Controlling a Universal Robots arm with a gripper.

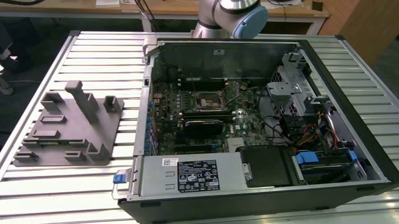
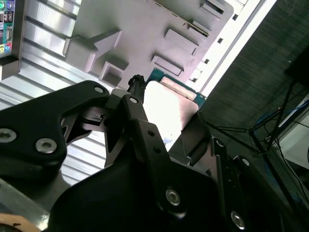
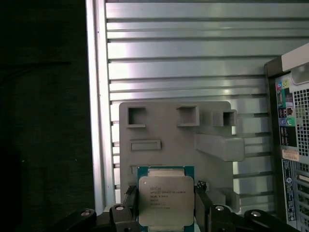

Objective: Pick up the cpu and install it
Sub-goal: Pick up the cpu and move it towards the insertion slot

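Note:
The cpu (image 3: 166, 198), a small square chip with a shiny silver top plate and a green edge, sits between the two black fingers (image 3: 128, 194) of my gripper (image 3: 166, 205), which is shut on it. In the second wrist view the cpu (image 2: 166, 111) glares bright white between the same fingers (image 2: 136, 104) of the gripper (image 2: 164, 116). It hangs well above the grey tray (image 3: 169, 128), apart from it. The black metal-framed socket (image 1: 208, 101) lies on the motherboard inside the open computer case (image 1: 349, 154).
The grey tray (image 1: 68, 126) with upright posts rests on the slatted metal table (image 1: 93, 51) at the exterior view's left. The case holds a power supply (image 1: 193, 175) at its front left, and drive cages and cables on the exterior view's right. The arm's joint (image 1: 240, 14) shows behind the case.

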